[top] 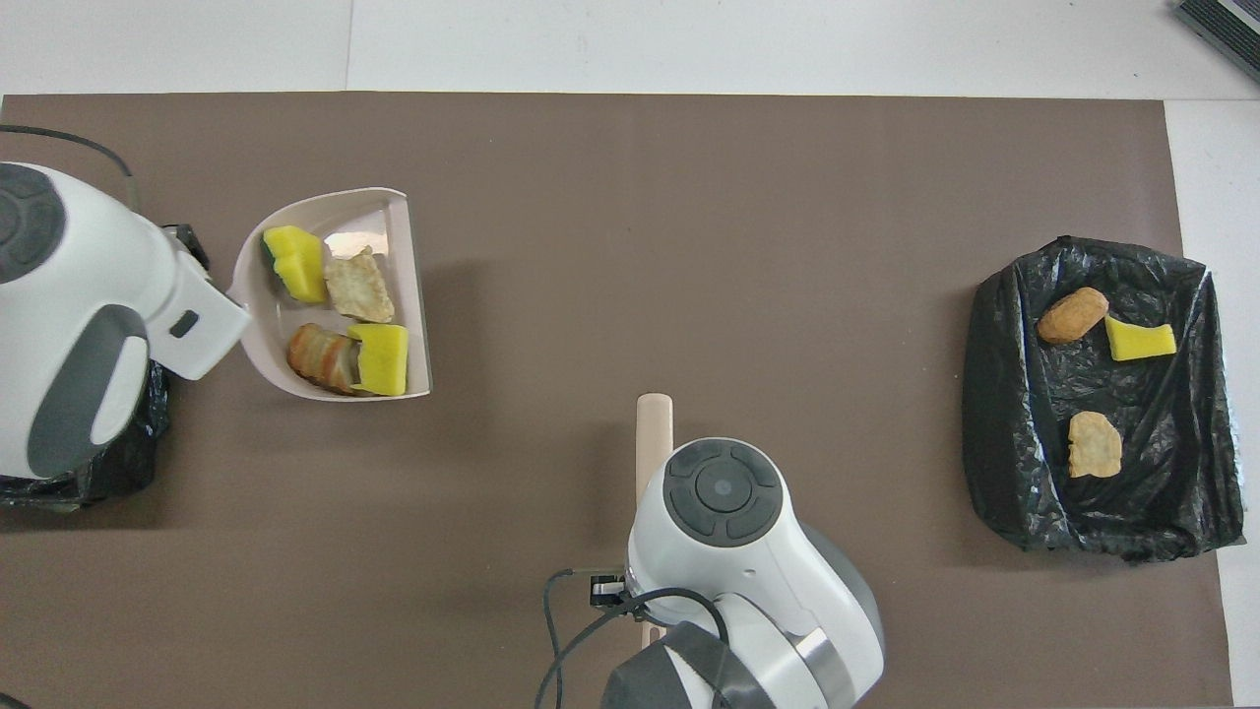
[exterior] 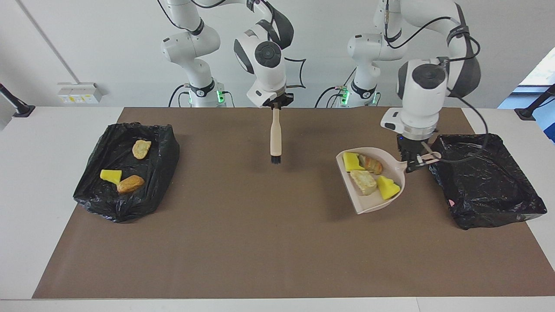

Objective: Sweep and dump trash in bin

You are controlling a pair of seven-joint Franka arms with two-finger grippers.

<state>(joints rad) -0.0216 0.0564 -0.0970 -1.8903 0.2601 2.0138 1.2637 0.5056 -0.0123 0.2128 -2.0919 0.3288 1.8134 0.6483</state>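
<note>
A: Dustpan [exterior: 373, 182] — item one. Left tool [exterior: 415, 161] is clamping its handle and carrying it above the mat [exterior: 260, 242], just beside the empty bin [exterior: 485, 182] at the left arm's end of the surface.

B: Contents?

A: Trash [exterior: 368, 173], four pieces: two yellow wedges, two tan chunks, all lying loose in the pan. In the overhead view the pieces are sitting close together, the pan's open lip pointing toward the middle of the mat.

B: Item two?

A: Brush [exterior: 275, 141]. Right tool [exterior: 276, 103] is gripping the top of its handle; it is hanging bristles-down over the middle of the mat, moving.

B: Item three?

A: Second bin [exterior: 130, 173], at the right arm's end, holding three scraps: one yellow wedge, two tan chunks.

B: Risks?

A: Judging from here, the dump is the step pending. Pieces are riding unsecured, so a tilt begun before the lip is passing over the bin's rim would probably be spilling them onto the mat. The bin's liner is looking slack and low; a pan dragging across it could be folding the rim inward or pushing the bin. A cable [exterior: 468, 151] is drooping over that bin, and snagging seems possible.
</note>
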